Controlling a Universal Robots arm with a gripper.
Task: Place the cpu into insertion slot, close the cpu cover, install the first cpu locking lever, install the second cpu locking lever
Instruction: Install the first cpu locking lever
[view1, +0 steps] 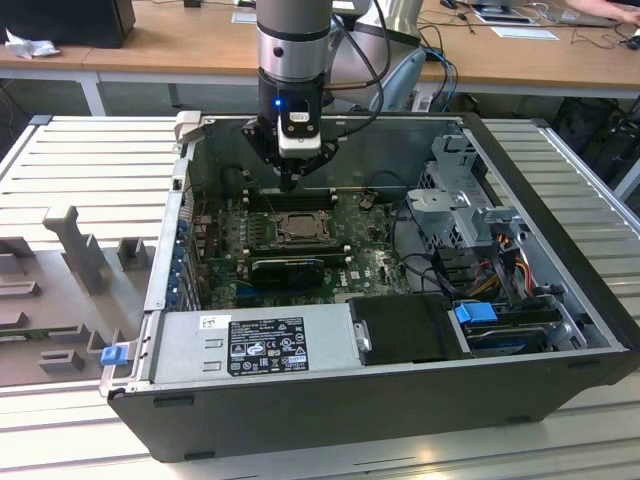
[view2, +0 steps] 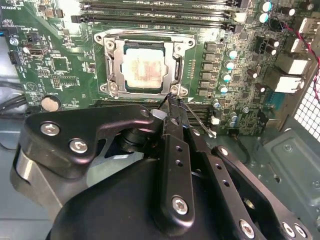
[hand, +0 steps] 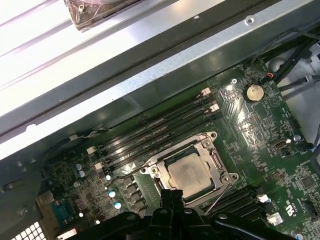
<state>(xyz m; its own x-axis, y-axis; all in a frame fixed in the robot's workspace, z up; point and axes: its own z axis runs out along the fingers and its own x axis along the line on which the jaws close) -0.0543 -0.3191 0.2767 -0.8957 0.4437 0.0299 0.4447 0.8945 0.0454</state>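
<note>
On motherboard (view2: 60, 65): cpu (view2: 144, 69) seated flat in insertion slot (view2: 102, 36). The cpu cover (view2: 116, 65) lies down over it, window framing cpu. Above slot corner, just beside cpu: gripper (view2: 172, 101), fingers pinched together, tips clear of thin lever wire (view2: 197, 120) angling out from slot. Wire is not grasped. Exterior view: arm (view1: 292, 40) vertical, wrist pointing straight down into open case (view1: 560, 230).

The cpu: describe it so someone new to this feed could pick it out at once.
Inside the open computer case, find the green motherboard. At its middle, next to the long black memory slots, sits the metal-framed insertion slot. The cpu is the pale silvery-beige square lying flat inside that frame, the only pale square there.
</note>
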